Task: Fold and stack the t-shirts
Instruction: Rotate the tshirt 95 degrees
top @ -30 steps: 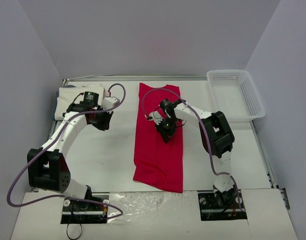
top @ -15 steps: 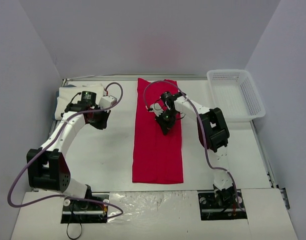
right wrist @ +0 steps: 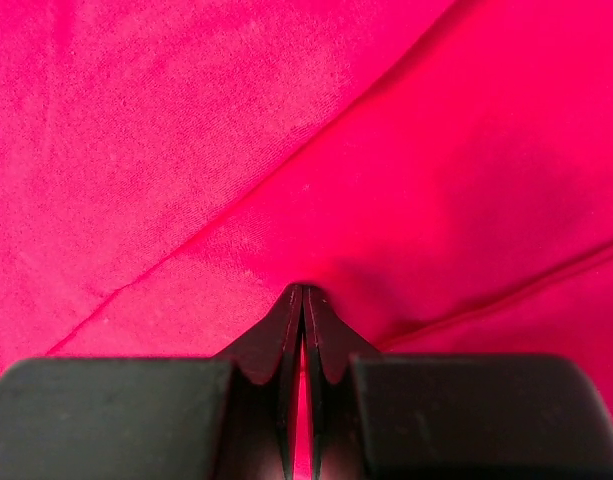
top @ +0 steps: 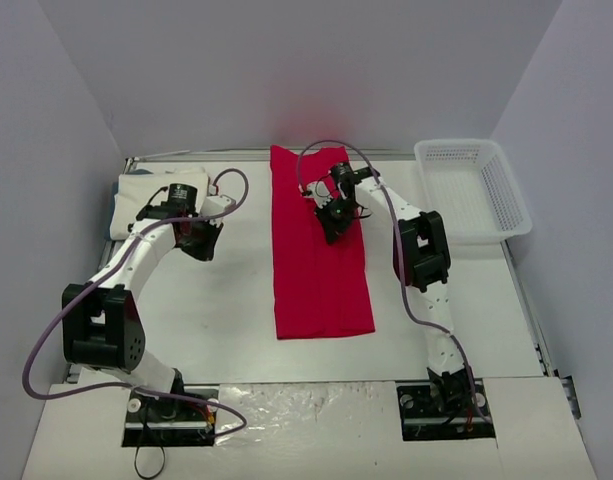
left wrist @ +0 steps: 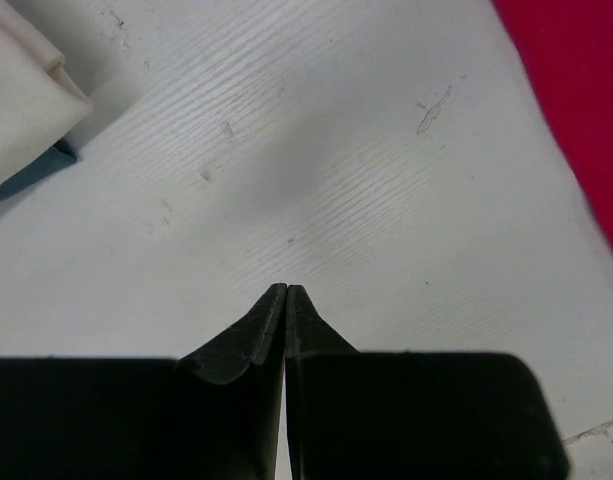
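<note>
Cataloguing desk (top: 226, 300) contents, top view first.

Item 1: red t-shirt (top: 321, 270), laid as a long narrow strip at mid-desk. Its far end reached the desk's far edge and its near end stopped well short of the arm bases. Long edges were fairly straight. Bare desk lay along both sides, with the wider stretch on the left.

Item 2: white t-shirt (top: 151, 195), a folded rectangle in the far-left corner, close to the left wall and well apart from the red one.

Item 3: white mesh basket (top: 456, 150), at the far-right corner, beside the right wall.

Item 4: left end effector (top: 201, 243), over bare desk just near of the white t-shirt. The left wrist view alone showed its fingers pressed together with nothing between them, a corner of the white fold at upper left with a bluish edge (left wrist: 26, 175) under it, and the red strip's edge at upper right.

Item 5: right end effector (top: 331, 228), on the far part of the red t-shirt. The right wrist view alone showed its fingers closed, tips pressed down on the red cloth. Red filled that whole view, so no edge showed there.
</note>
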You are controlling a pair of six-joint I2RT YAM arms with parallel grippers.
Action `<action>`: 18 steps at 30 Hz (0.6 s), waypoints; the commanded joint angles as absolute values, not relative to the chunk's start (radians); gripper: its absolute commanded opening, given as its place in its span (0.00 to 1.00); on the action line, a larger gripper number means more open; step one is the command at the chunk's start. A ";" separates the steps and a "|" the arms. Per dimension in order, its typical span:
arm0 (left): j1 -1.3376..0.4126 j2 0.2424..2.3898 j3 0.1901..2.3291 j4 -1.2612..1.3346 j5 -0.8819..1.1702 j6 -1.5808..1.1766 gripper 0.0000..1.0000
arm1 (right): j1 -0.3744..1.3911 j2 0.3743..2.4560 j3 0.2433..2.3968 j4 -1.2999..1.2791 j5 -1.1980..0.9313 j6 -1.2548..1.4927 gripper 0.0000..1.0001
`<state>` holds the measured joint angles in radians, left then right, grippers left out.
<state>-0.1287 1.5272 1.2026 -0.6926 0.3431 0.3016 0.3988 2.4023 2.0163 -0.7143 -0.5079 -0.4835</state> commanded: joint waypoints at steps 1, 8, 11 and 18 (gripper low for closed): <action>-0.121 1.528 1.253 -0.689 0.322 0.298 0.02 | 0.393 2.516 2.075 -0.704 -0.459 -0.541 0.00; -0.120 1.554 1.262 -0.686 0.305 0.298 0.02 | 0.397 2.608 2.201 -0.730 -0.471 -0.538 0.00; -0.117 1.559 1.267 -0.684 0.299 0.298 0.02 | 0.396 2.629 2.229 -0.729 -0.450 -0.541 0.00; -0.114 1.565 1.272 -0.695 0.284 0.298 0.02 | 0.399 2.665 2.273 -0.736 -0.449 -0.534 0.00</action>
<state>-0.1246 1.5681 1.2236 -0.6891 0.3046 0.3019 0.3988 2.5675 2.3024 -0.7258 -0.5400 -0.5018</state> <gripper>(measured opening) 0.026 0.001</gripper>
